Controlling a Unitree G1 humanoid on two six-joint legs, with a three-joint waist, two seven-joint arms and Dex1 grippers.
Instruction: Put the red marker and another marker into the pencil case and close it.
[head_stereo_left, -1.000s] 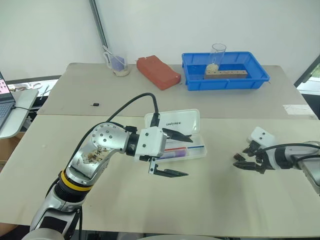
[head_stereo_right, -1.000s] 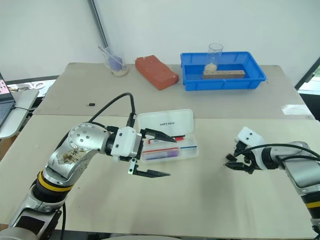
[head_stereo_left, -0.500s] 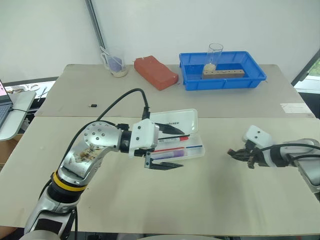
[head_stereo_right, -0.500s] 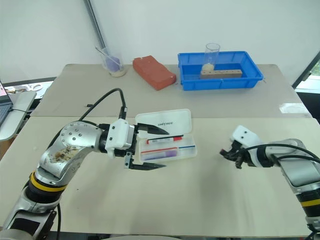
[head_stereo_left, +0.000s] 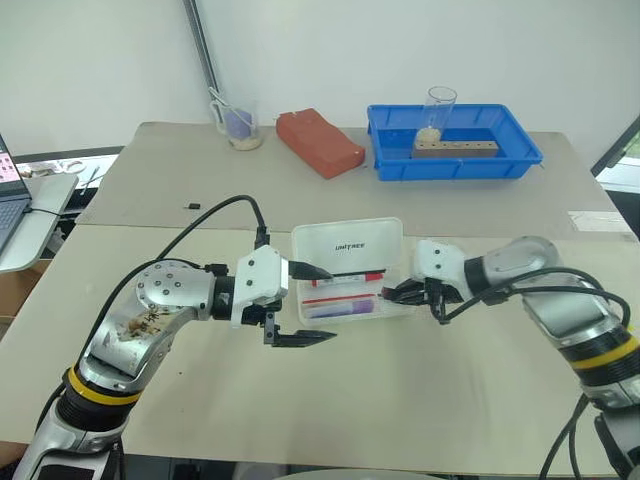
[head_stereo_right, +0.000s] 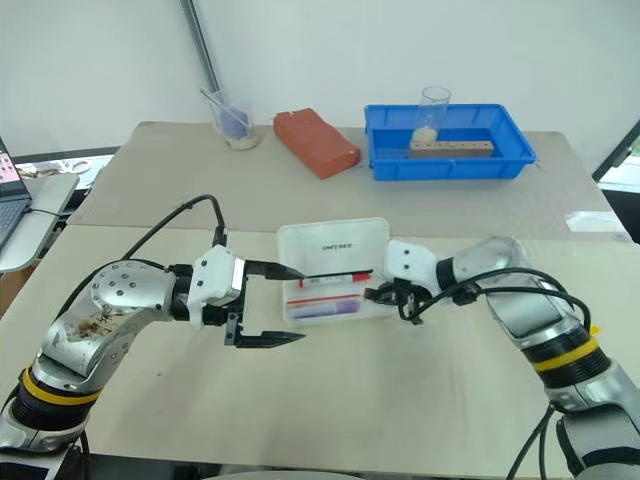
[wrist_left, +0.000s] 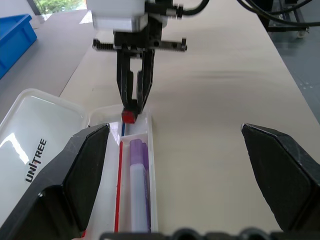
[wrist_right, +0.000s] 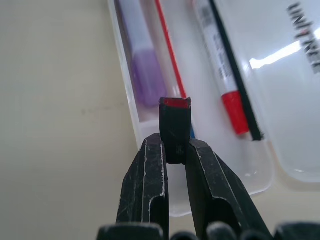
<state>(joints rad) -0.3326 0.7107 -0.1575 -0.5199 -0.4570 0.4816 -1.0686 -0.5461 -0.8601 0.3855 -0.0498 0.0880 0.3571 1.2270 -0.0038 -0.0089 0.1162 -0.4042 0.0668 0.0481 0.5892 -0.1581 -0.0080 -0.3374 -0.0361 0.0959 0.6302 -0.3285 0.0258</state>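
Both markers lie in the open pencil case; right hand pinches a small red-topped piece, left hand gapes.

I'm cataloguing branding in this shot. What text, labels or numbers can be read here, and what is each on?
"UNITREE": black lettering on the open lid of the pencil case.
The red marker has printing on its barrel, too blurred to read.
The label on the purple marker is too blurred to read.

The right end effector pinches a small red-tipped black piece over the open pencil case holding the purple marker and red marker.
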